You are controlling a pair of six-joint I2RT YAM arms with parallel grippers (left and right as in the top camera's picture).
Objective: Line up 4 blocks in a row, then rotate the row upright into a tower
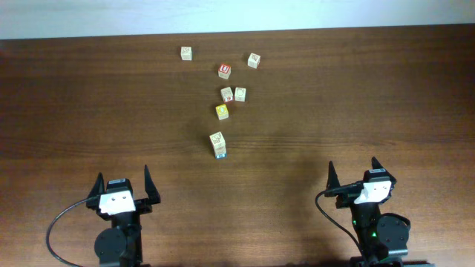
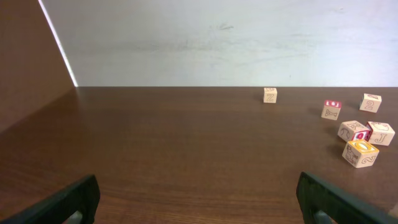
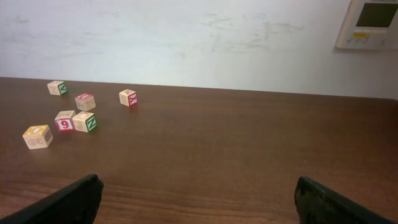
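**Overhead view.** Eight cubes are seen on the far half of the desk point(image 1: 386, 96). The blue-sided block point(image 1: 217, 144) is positioned nearest the arms, together with another block, well apart from both. Beyond it, the yellow cube point(image 1: 222, 111) is located. Just behind that, the red-figure cube point(image 1: 227, 94) and the green-marked block point(image 1: 240, 93) are set side by side, touching or nearly so. The red "U" cube point(image 1: 225, 70) is placed farther back. The far-left block point(image 1: 185, 53) and the far-right block point(image 1: 254, 60) are found near the rear edge. The left gripper point(image 1: 123, 178) and the right gripper point(image 1: 353, 169) are stationed at the near edge. The jaws of both are spread wide and nothing is held.

**Left wrist view.** The left gripper point(image 2: 199, 208) is shown with its jaws fully parted over bare desk; no object is enclosed. The far-left block point(image 2: 270, 94) is seen ahead near the rear edge. To the right, the red "U" cube point(image 2: 331, 109), far-right block point(image 2: 370, 102), red-figure cube point(image 2: 354, 130), green-marked block point(image 2: 380, 133) and yellow cube point(image 2: 360, 153) are grouped.

**Right wrist view.** The right gripper point(image 3: 199, 205) is shown wide apart and empty. All visible cubes are located at the left: far-left block point(image 3: 57, 88), red "U" cube point(image 3: 84, 101), far-right block point(image 3: 128, 98), red-figure cube point(image 3: 64, 121), green-marked block point(image 3: 84, 122), yellow cube point(image 3: 37, 136). The blue-sided block is not shown here. A wall panel point(image 3: 368, 23) is mounted at upper right.
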